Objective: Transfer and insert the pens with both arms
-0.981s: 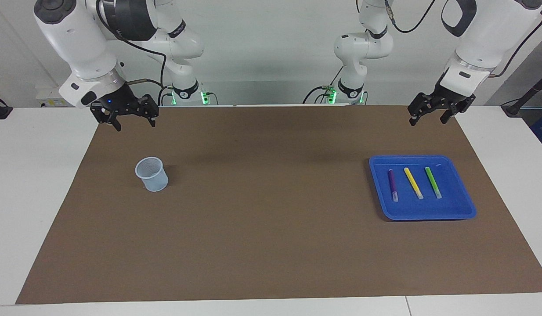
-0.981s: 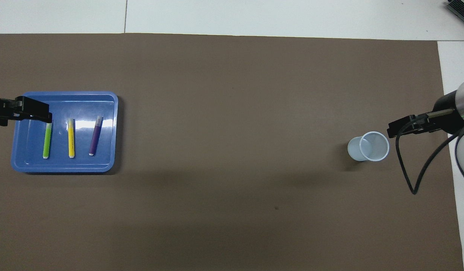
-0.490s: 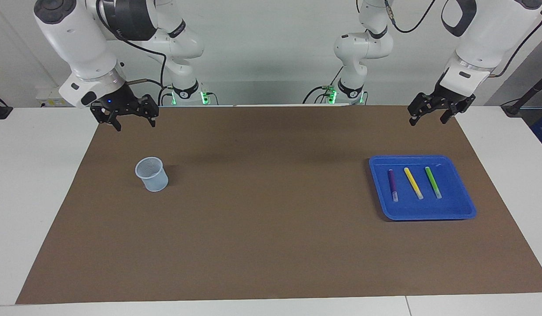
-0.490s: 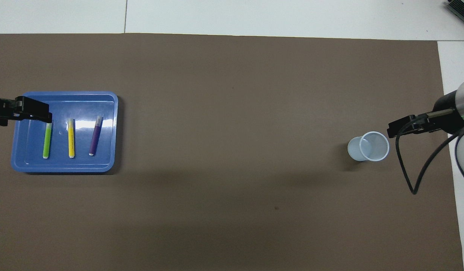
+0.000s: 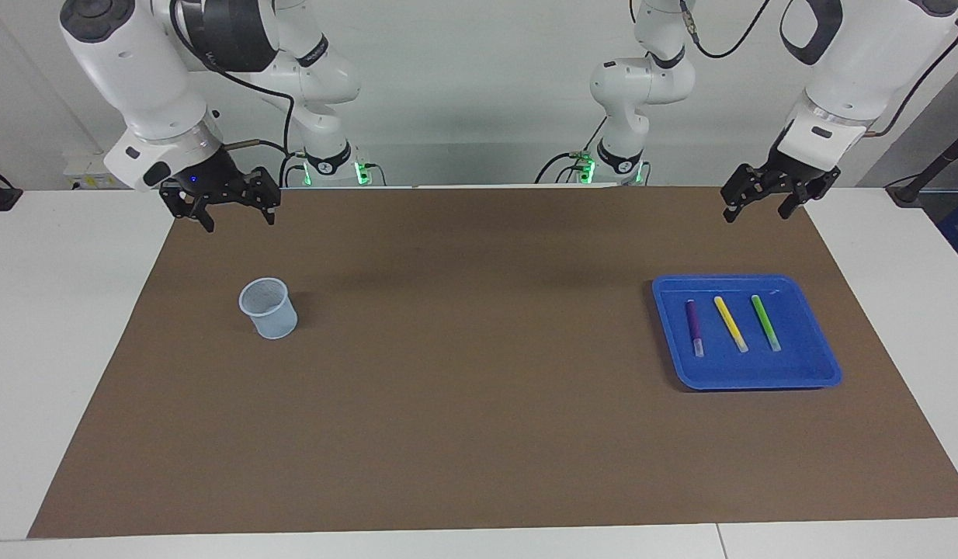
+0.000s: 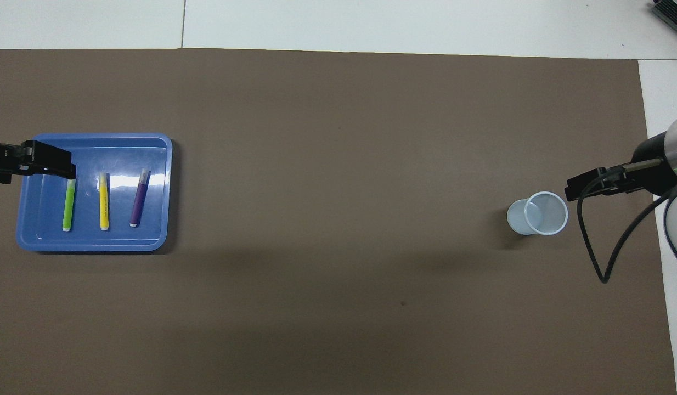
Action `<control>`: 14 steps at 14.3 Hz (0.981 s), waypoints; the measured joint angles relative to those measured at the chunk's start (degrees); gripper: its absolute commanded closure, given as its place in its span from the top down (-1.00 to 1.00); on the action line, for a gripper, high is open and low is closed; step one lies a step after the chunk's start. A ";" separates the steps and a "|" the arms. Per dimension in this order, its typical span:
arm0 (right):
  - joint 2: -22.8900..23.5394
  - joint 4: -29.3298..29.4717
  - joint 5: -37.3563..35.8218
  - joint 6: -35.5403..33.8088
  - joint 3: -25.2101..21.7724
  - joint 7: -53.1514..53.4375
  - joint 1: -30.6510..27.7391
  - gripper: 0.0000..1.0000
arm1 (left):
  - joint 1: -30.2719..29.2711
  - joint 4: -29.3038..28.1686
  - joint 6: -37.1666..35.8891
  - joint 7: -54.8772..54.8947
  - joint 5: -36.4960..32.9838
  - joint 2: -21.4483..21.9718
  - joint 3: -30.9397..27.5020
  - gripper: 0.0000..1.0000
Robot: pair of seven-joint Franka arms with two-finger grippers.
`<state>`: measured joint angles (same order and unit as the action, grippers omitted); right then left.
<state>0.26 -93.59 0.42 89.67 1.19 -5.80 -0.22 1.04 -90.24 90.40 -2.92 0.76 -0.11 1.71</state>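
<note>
Three pens lie side by side in a blue tray toward the left arm's end of the table: purple, yellow and green. My left gripper hangs open in the air above the tray, holding nothing. In the overhead view it overlaps the tray's corner and hides the tip of the green pen. My right gripper hangs open and empty over the mat at the right arm's end.
A pale translucent cup stands upright on the brown mat toward the right arm's end, roughly below the right gripper. A black cable loops down from the right arm beside the cup.
</note>
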 measured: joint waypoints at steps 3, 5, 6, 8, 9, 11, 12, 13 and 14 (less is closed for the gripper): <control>0.00 0.00 0.00 0.00 0.00 0.00 0.00 1.00 | -0.01 0.00 0.00 0.00 0.00 0.00 -0.03 1.00; 0.00 0.00 0.00 0.00 0.00 0.00 0.00 1.00 | -0.02 0.00 0.00 0.00 0.00 0.00 -0.05 1.00; 0.00 0.00 0.00 0.00 0.00 0.00 0.00 1.00 | -0.02 0.00 0.00 0.00 0.00 0.00 -0.06 1.00; 0.00 0.00 0.00 0.00 0.00 0.00 0.00 1.00 | -0.03 0.00 0.00 0.00 0.00 0.00 -0.08 1.00; 0.00 0.00 0.00 0.00 0.00 0.00 0.00 1.00 | -0.06 0.00 0.00 0.00 0.00 0.00 -0.12 1.00; 0.00 0.00 0.00 0.00 0.00 0.00 0.00 1.00 | -0.27 0.00 0.00 0.00 0.00 0.00 -0.26 1.00; 0.00 0.00 0.00 0.00 0.00 0.00 0.00 1.00 | -0.43 0.00 0.00 0.00 0.00 0.00 -0.27 1.00; 0.00 0.00 0.00 0.00 0.00 0.00 0.00 1.00 | -0.55 0.00 0.01 0.00 0.00 0.00 -0.27 1.00; 0.00 0.00 0.00 0.00 0.00 0.00 0.00 1.00 | -0.59 0.00 0.05 -0.03 0.00 0.00 -0.27 1.00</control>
<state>0.26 -93.59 0.42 89.67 1.19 -5.80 -0.22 0.44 -90.24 90.45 -2.95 0.76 -0.11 1.44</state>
